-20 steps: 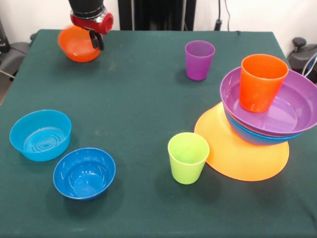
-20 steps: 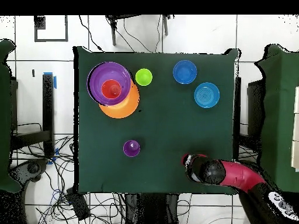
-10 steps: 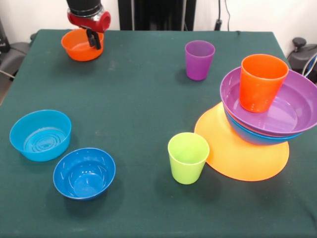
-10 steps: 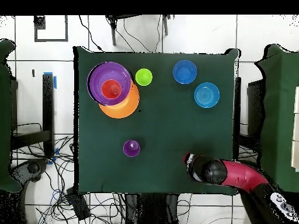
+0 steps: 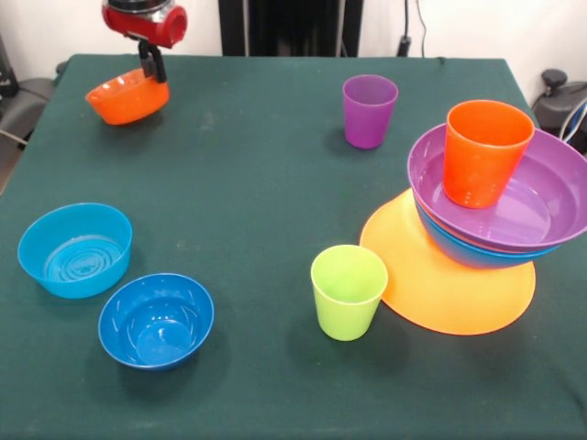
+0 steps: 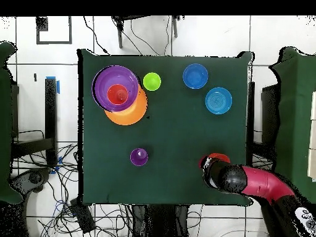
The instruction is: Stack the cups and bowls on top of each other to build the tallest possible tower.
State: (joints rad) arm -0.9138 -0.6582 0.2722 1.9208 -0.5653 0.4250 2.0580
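My gripper (image 5: 151,66) is at the table's far left corner in the front view, shut on the rim of the small orange bowl (image 5: 127,96), which hangs tilted just above the cloth. In the overhead view the gripper (image 6: 213,164) covers most of that bowl (image 6: 216,157). The tower (image 5: 500,197) stands at the right: orange-yellow plate (image 5: 440,284), blue bowl, purple bowl (image 5: 541,206), and orange cup (image 5: 484,151) inside, leaning. The purple cup (image 5: 370,110) and lime green cup (image 5: 348,291) stand loose. The yellow cup is out of view.
The light blue bowl (image 5: 75,249) and the dark blue bowl (image 5: 156,319) sit side by side at the front view's near left. The green table's edge (image 5: 55,82) runs close beside the held bowl.
My gripper has moved up and left in the front view with the orange bowl. The bowl sat level before and now hangs tilted. Nothing else has moved.
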